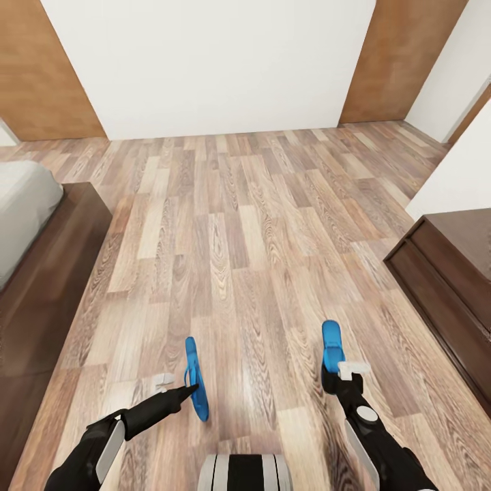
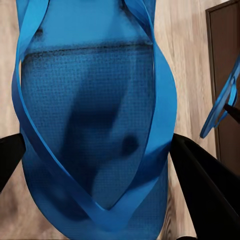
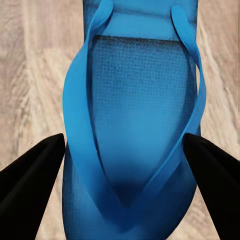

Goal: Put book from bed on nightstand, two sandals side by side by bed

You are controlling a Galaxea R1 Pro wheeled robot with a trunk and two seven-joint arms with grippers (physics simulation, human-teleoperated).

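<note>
Each sandal held edge-up above the floor (image 1: 245, 225): left gripper (image 1: 179, 389) jaws clamp left sandal (image 1: 196, 382), right gripper (image 1: 339, 374) jaws clamp right sandal (image 1: 332, 341), ready for side-by-side placement beside bed (image 1: 41, 273)

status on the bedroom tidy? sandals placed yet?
Nothing looks finished. In hand: the left gripper holds one sandal and the right gripper holds the other sandal, both lifted edge-up above the floor. Left: set them side by side by the bed. Book status unknown.

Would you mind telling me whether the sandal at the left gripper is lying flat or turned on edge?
On edge. In the head view the left sandal shows as a thin blue sliver at the left gripper, above the floor.
</note>
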